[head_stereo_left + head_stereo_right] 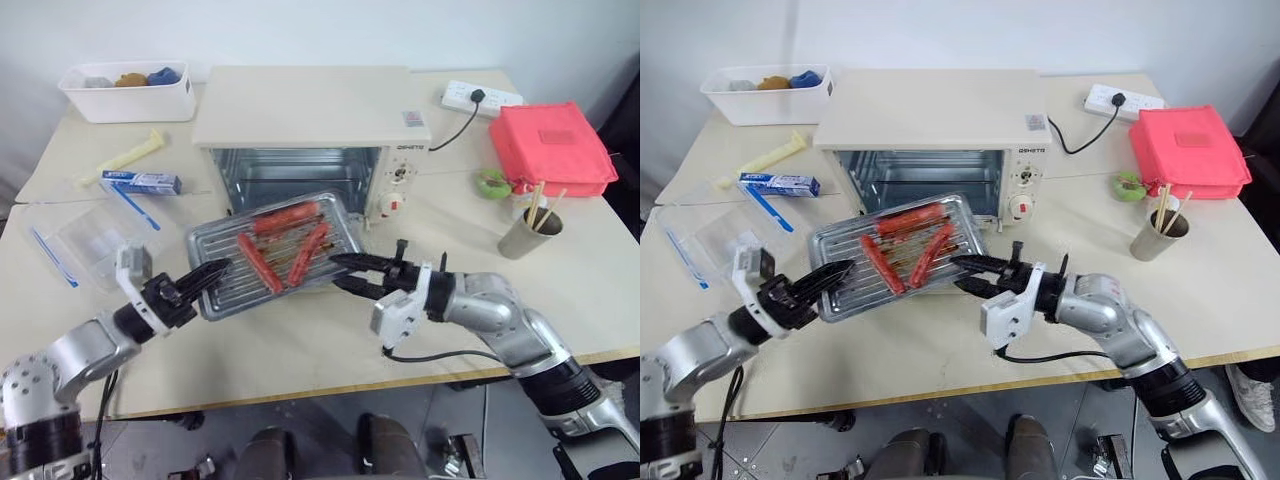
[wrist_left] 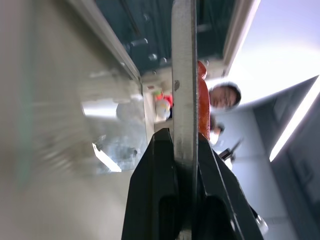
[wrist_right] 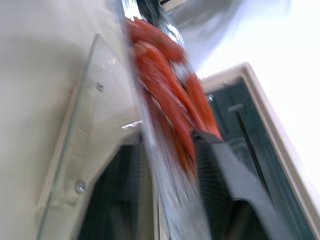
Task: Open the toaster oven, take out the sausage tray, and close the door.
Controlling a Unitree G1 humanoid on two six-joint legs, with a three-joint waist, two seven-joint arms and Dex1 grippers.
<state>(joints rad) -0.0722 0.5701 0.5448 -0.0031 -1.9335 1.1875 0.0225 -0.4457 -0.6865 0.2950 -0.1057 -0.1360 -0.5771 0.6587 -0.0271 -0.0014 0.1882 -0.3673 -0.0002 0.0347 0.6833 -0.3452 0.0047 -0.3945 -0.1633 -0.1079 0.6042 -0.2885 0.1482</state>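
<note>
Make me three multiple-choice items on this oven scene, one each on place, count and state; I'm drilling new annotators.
1. Where is the sausage tray?
A. Inside the toaster oven
B. Out in front of the toaster oven, between the two hands
C. On the red box

2. How many sausages lie on it?
A. One
B. Three
C. Five

3. How is the door?
A. Open
B. Shut
C. Removed

Answers:
1 B: the left hand clamps the tray's edge and the right hand is at the opposite edge.
2 B: three red sausages show.
3 A: the bare cavity shows.
</note>
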